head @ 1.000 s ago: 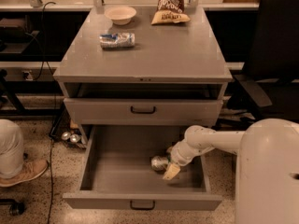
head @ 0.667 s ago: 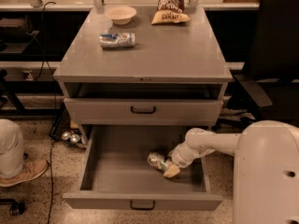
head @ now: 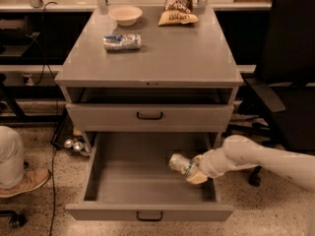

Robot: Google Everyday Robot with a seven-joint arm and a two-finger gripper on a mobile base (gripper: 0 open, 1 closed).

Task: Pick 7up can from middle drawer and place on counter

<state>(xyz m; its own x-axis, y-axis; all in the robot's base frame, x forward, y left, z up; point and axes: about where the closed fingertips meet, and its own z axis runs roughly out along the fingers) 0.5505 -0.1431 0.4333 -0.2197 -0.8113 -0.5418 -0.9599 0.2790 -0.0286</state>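
Note:
The 7up can point(head: 178, 163), whitish-silver with green marks, is tilted on its side in the right part of the open middle drawer point(head: 133, 178). It looks lifted a little off the drawer floor. My gripper point(head: 192, 171) reaches in from the right on a white arm and is shut on the can's right end. The counter point(head: 167, 50) is the flat grey cabinet top above.
On the counter lie a blue-and-silver can point(head: 122, 42), a white bowl point(head: 125, 14) and a chip bag point(head: 178, 4) at the back. A closed drawer point(head: 150, 116) sits above the open one. A black chair point(head: 290, 82) stands right; a person's shoe point(head: 24, 181) is at left.
The can has moved with my gripper up and to the right, from lying on the drawer floor to a tilted, raised position. The arm has drawn back to the right.

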